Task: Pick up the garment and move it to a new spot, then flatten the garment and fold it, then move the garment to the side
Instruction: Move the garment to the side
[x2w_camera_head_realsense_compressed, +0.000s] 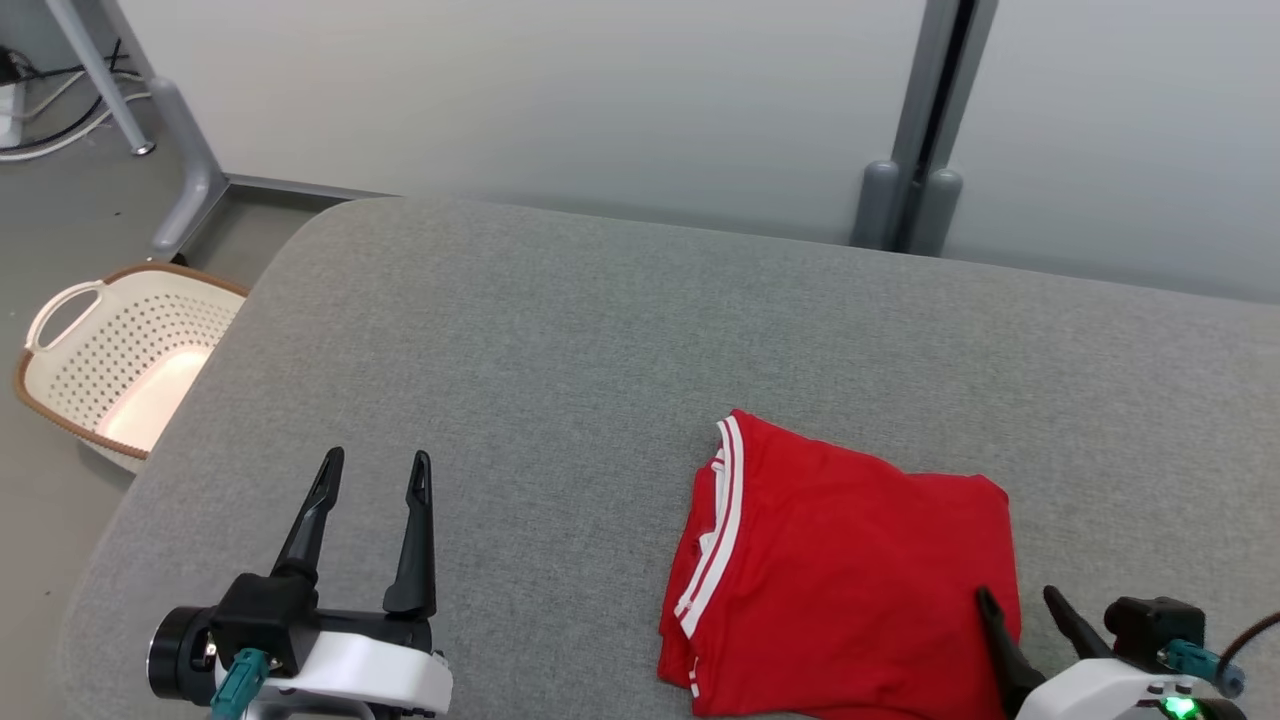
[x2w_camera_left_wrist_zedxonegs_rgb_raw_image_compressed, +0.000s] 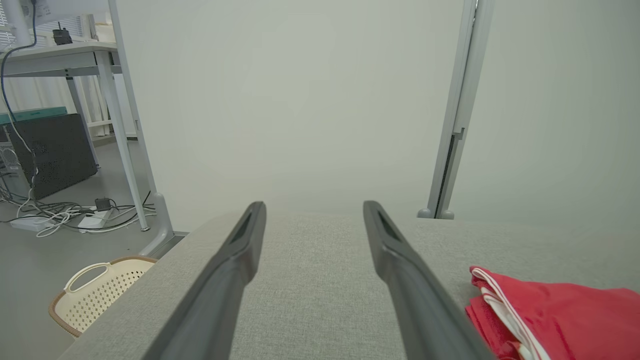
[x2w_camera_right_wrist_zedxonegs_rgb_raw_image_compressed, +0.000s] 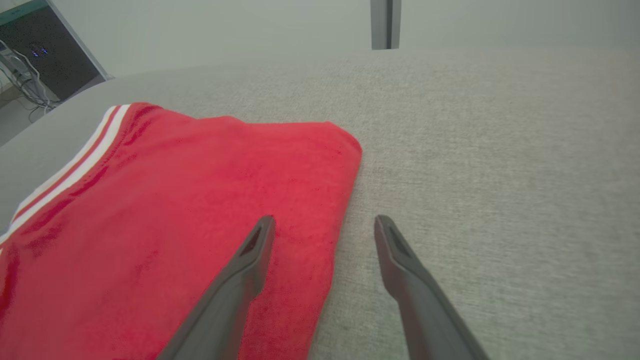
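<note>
A red garment (x2w_camera_head_realsense_compressed: 850, 570) with white stripes along one edge lies folded in a neat rectangle on the grey padded table (x2w_camera_head_realsense_compressed: 560, 340), toward the front right. My right gripper (x2w_camera_head_realsense_compressed: 1020, 600) stands open at the garment's right edge, one finger over the red cloth and the other over bare table, holding nothing. In the right wrist view the garment (x2w_camera_right_wrist_zedxonegs_rgb_raw_image_compressed: 175, 220) spreads to the left of that gripper (x2w_camera_right_wrist_zedxonegs_rgb_raw_image_compressed: 325, 222). My left gripper (x2w_camera_head_realsense_compressed: 377, 462) is open and empty over bare table at the front left. The left wrist view has the garment (x2w_camera_left_wrist_zedxonegs_rgb_raw_image_compressed: 555, 310) off to the right of the open gripper (x2w_camera_left_wrist_zedxonegs_rgb_raw_image_compressed: 314, 206).
A cream perforated laundry basket (x2w_camera_head_realsense_compressed: 120, 360) sits on the floor beyond the table's left edge. A pale wall with a grey post (x2w_camera_head_realsense_compressed: 925, 120) runs behind the table. A desk leg (x2w_camera_head_realsense_compressed: 190, 150) and cables lie at the back left.
</note>
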